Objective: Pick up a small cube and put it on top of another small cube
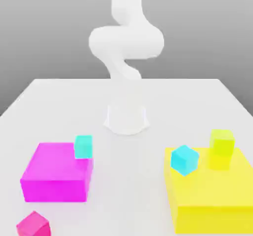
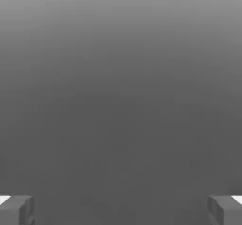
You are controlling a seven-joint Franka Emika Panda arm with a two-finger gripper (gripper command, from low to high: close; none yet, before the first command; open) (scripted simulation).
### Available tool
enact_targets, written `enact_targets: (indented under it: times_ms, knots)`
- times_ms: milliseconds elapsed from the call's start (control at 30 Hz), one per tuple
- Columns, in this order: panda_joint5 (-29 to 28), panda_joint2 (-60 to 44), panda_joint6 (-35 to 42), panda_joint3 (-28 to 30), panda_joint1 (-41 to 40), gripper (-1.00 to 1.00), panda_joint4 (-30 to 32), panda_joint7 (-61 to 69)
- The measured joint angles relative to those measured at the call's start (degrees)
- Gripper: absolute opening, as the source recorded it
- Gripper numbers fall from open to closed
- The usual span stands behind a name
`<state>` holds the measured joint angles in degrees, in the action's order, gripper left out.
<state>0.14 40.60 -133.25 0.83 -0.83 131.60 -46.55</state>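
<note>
Exterior view – arm: the white robot arm (image 1: 126, 52) is standing upright at the upper middle of the frame, well apart from every cube.
Exterior view – cubes: a teal cube (image 1: 83, 146) is sitting on the magenta block (image 1: 57, 173) at lower left; a cyan cube (image 1: 185, 159) and a lime cube (image 1: 221, 142) are resting on the yellow block (image 1: 212, 190) at lower right; a pink cube (image 1: 33, 225) is lying in the bottom left corner.
Hand view – gripper: the gripper (image 2: 121, 210) is showing its fingers spread wide at the bottom corners, holding nothing.
Progress: nothing is stacked yet – choosing, grasping and placing a cube are all left, I judge.
</note>
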Motion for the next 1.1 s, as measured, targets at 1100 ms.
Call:
enact_targets:
  times_ms: [1100]
  knots:
    - [9.22,-69.05,-22.6,7.22,-13.11,0.0,-3.75,-3.03]
